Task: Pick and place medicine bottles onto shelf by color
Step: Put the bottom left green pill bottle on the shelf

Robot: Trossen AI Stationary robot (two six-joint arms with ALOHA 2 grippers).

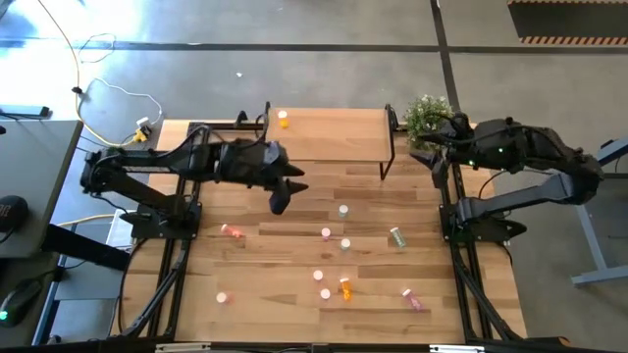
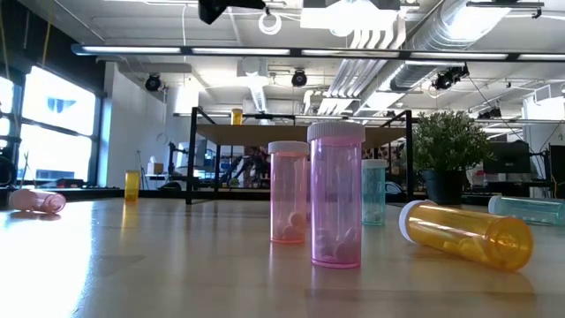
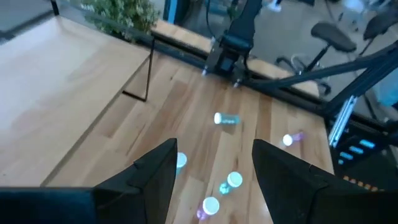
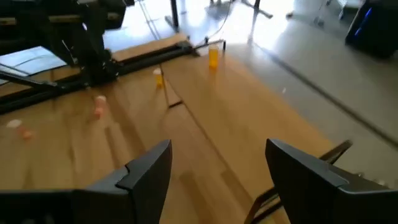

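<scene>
**One orange bottle shelved, both claws empty over the tabletop**

The sorting looks barely begun. A single orange bottle stands upright at the far left end of the shelf, a light-wood board on thin black legs. Every other bottle is on the plank tabletop in front of it.

The left claw hangs above the tabletop just in front of the shelf's left half, its fingers apart with nothing between them; its wrist view looks down past them at several capped bottles below. The right claw sits up by the shelf's right end beside a small potted plant, fingers spread wide and empty.

The step in hand seems to be a fresh pick. The next move calls for lowering a claw over one bottle and closing squarely across its body.

The bottles are small translucent plastic cylinders with white caps. Two pink ones stand upright in the low view, pills showing at the bottom, with a pale green bottle behind. An orange bottle lies on its side and would likely roll if nudged. Another green one lies flat nearer the right arm.
</scene>
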